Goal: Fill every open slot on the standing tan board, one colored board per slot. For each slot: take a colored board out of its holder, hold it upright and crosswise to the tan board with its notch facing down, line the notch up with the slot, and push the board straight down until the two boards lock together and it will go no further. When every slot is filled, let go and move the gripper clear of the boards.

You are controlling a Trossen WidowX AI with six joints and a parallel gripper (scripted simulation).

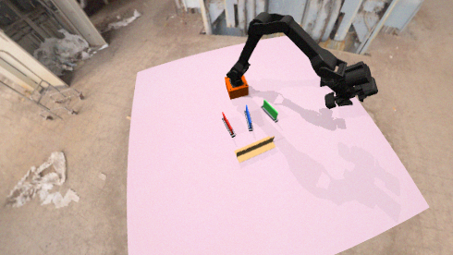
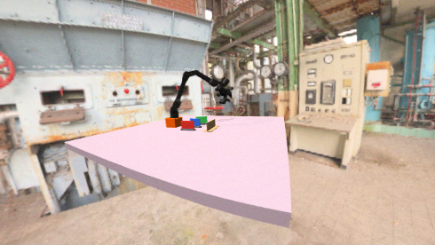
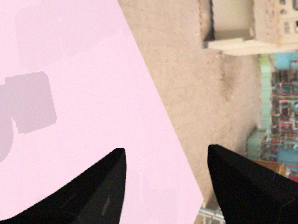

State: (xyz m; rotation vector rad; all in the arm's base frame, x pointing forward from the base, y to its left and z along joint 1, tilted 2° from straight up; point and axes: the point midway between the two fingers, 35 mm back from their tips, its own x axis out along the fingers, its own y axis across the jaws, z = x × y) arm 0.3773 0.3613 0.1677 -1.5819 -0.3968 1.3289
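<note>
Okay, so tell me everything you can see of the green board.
The green board is a thin, flat, plain green panel with a matte look. It stands upright on its long edge in a narrow holder, on the pink table top, beside the blue board. The fingers are well away from it. Its notch can't be made out.

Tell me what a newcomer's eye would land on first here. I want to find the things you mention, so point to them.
First, the broad pale pink tabletop (image 1: 185, 194) (image 2: 200, 155) (image 3: 90, 125), filling the middle of the top view. Next, the black six-joint arm (image 1: 300, 38) (image 2: 180, 90), arching up from its orange base block (image 1: 238, 91) (image 2: 171, 123). Then the small red (image 1: 227, 123) (image 2: 187, 125), blue (image 1: 248, 116) (image 2: 194, 122) and green (image 1: 270, 110) (image 2: 201, 120) boards, standing between that block and the tan board (image 1: 255, 151) (image 2: 213, 129).
</note>
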